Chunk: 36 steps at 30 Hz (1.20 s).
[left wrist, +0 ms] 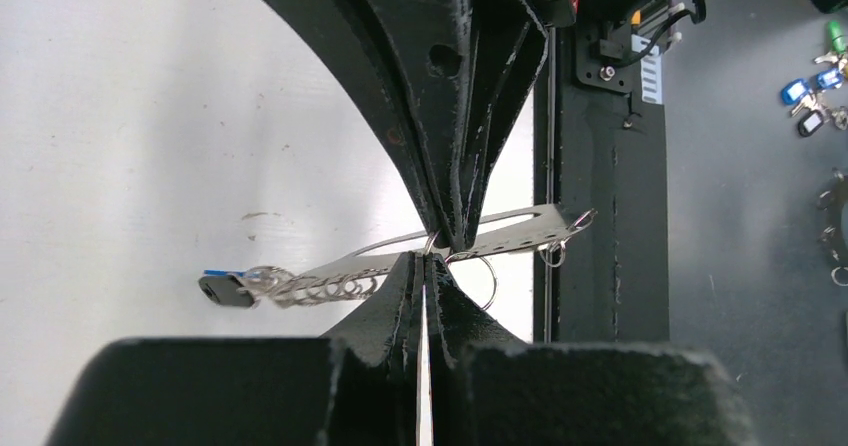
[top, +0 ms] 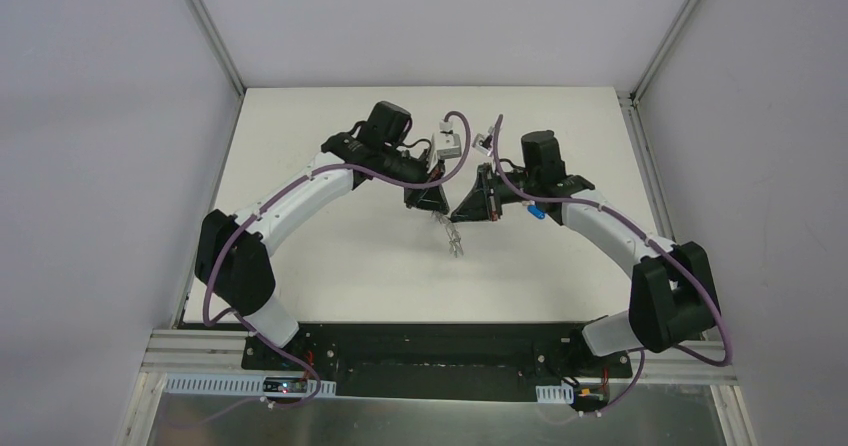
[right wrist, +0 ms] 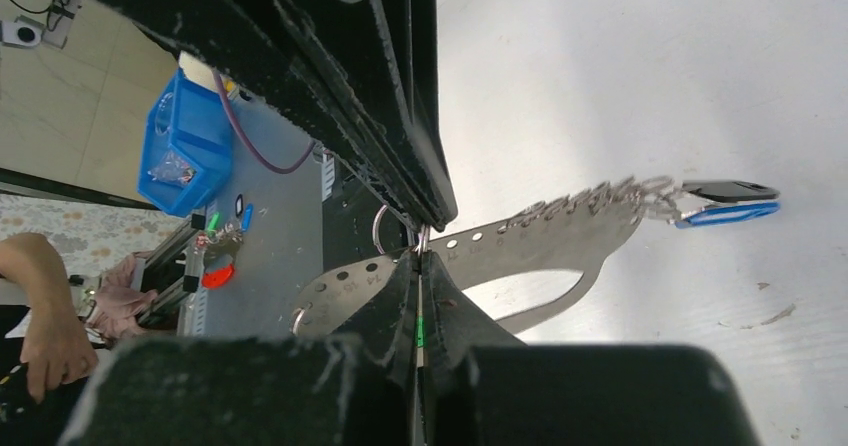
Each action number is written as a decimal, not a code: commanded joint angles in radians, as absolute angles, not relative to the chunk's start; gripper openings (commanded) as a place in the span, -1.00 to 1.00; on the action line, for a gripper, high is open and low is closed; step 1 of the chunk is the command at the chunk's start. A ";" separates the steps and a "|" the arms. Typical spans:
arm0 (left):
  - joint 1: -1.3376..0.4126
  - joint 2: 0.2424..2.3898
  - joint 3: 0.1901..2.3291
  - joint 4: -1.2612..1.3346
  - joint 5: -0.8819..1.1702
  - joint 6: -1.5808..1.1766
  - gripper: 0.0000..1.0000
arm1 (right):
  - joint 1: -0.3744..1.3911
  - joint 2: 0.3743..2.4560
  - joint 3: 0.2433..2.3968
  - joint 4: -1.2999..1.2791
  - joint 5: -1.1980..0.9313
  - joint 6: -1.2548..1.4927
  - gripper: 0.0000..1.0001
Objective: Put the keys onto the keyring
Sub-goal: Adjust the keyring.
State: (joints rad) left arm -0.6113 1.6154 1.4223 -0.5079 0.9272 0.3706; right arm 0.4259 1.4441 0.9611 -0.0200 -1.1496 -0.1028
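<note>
White tabletop [top: 330, 266] lies under both arms, whose tips meet nose to nose. Left jaws are closed on the edge of the keyring [right wrist: 540, 241], which juts out to either side of the pinch. Its chain of small rings trails away to a black tag [right wrist: 730, 190] and the blue key [right wrist: 725, 214]. Right jaws are shut too, tip against the same spot. A green sliver between them is probably not the green key [right wrist: 420, 331]. The tips crowd one small ring [left wrist: 478, 276], so a slight misalignment could jam the ring beside it or twist the keyring loose.
</note>
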 commanded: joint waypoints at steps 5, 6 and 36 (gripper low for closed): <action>-0.570 1.592 1.345 -0.319 1.056 0.171 -0.85 | 0.425 1.373 1.005 -0.111 -1.126 -0.242 -1.00; -0.567 1.592 1.339 -0.302 1.065 0.152 -0.82 | 0.426 1.371 1.008 -0.122 -1.122 -0.256 -1.00; -0.530 1.617 1.273 -0.147 1.136 0.071 -0.44 | 0.542 1.308 1.087 -0.382 -0.750 -0.594 -1.00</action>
State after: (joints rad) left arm -0.5289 1.6157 1.2827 -0.1390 1.0931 -0.0082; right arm 0.5411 1.3575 1.0729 -0.3878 -0.7799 -0.5480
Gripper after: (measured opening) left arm 0.280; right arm 0.005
